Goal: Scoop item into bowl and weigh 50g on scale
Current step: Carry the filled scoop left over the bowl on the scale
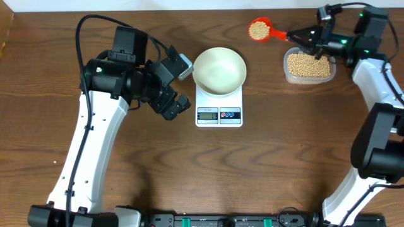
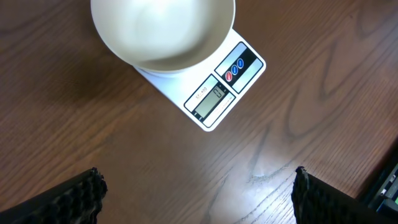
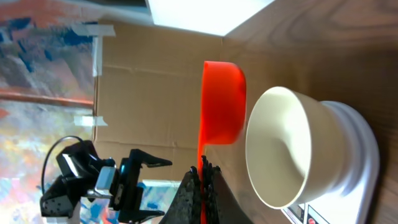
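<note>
Right claw [image 1: 303, 38] is clenched on the handle of the red scoop [image 1: 259, 29], seen from above. The scoop is full of beans [image 1: 258, 28]. It hangs over the counter [image 1: 126, 189], between the tub [image 1: 309, 65] and the bowl [image 1: 219, 69], and is not yet over the bowl. The bowl sits on the scale [image 1: 219, 115] and looks empty. It lies to the robot's left of the scoop and a bit closer to the robot. The handle runs side to side, with the cup end toward the bowl's side. So I think the scoop must go left and a bit closer in before it tips. The left claw [image 1: 182, 85] is just beside the bowl, but the right arm has the beans.

From the left wrist, the left claw [image 2: 198, 190] is wide open and holds nothing. Its fingers [image 2: 68, 199] are far apart. The bowl [image 2: 161, 31] and the scale [image 2: 217, 93] lie ahead of it. The screen is too small to read.

From the right wrist, the right claw [image 3: 202, 190] pinches the thin handle. The scoop [image 3: 222, 102] points away from it, and the bowl [image 3: 280, 155] shows past the scoop, off to one side. The beans are hidden from here.
</note>
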`<act>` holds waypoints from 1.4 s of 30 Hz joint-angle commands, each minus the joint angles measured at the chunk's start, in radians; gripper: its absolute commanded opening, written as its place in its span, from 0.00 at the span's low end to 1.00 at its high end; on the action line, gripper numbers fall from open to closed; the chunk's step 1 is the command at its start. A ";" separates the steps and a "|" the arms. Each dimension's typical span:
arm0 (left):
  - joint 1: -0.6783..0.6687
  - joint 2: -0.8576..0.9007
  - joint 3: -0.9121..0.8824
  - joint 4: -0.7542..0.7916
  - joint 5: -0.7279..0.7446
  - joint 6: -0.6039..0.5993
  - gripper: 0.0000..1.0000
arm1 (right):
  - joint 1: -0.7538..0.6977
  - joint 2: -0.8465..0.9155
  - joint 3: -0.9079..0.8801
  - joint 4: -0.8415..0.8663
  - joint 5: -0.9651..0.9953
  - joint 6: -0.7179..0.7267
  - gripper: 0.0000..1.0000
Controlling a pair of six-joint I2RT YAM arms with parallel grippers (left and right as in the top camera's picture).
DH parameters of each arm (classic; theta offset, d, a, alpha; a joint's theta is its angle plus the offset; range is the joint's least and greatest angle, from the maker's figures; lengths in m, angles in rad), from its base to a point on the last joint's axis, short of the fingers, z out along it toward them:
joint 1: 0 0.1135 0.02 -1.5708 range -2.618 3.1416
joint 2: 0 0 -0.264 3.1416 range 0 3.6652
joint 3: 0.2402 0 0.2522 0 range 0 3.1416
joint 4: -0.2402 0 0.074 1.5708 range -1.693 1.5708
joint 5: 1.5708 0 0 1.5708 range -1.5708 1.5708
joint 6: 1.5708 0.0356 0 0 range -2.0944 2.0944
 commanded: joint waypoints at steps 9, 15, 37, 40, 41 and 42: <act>-0.003 -0.008 -0.004 -0.002 0.005 -0.008 0.98 | 0.114 0.015 0.005 0.002 0.028 -0.095 0.01; -0.003 -0.008 -0.004 -0.002 0.005 -0.008 0.98 | 0.148 0.018 0.005 -0.005 0.046 -0.152 0.01; -0.003 -0.008 -0.004 -0.002 0.005 -0.008 0.98 | 0.285 0.018 0.005 -0.332 0.262 -0.555 0.01; -0.003 -0.008 -0.004 -0.002 0.005 -0.008 0.98 | 0.306 0.018 0.005 -0.393 0.319 -0.615 0.01; -0.003 -0.008 -0.004 -0.002 0.005 -0.008 0.98 | 0.312 0.018 0.005 -0.405 0.332 -0.626 0.01; -0.003 -0.008 -0.004 -0.002 0.005 -0.008 0.98 | 0.319 0.018 0.005 -0.418 0.346 -0.640 0.01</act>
